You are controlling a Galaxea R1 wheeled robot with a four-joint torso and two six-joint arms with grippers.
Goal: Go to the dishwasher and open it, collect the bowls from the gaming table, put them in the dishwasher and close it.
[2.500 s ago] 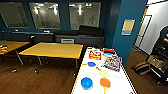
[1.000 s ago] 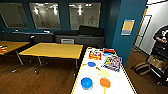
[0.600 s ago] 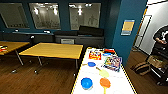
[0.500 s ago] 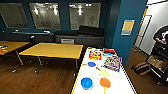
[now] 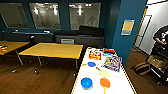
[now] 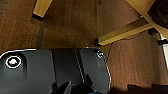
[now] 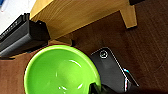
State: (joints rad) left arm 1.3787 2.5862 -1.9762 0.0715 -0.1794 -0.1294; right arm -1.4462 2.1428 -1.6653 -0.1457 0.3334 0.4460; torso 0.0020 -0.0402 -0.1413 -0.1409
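Note:
The gaming table (image 5: 117,82) with its glossy white top stands right in front of me in the head view. A blue bowl (image 5: 86,83) sits near its close end, with an orange bowl (image 5: 105,82) beside it. In the right wrist view a light green bowl (image 7: 60,71) hangs over the wooden floor beside the table's yellow side (image 7: 75,15). My right gripper (image 7: 98,88) is shut on its rim. In the left wrist view my left gripper (image 6: 75,88) hovers low over the floor by a yellow leg (image 6: 125,32). I cannot make out the dishwasher among the dark units at the back wall.
Flat blue (image 5: 91,64) and light green (image 5: 103,73) pieces, a red box (image 5: 95,55) and a colourful box (image 5: 113,62) lie farther along the white top. A yellow-wood table (image 5: 53,50) stands to the left. A person (image 5: 162,37) stands at the right by a cart and a bag (image 5: 141,68).

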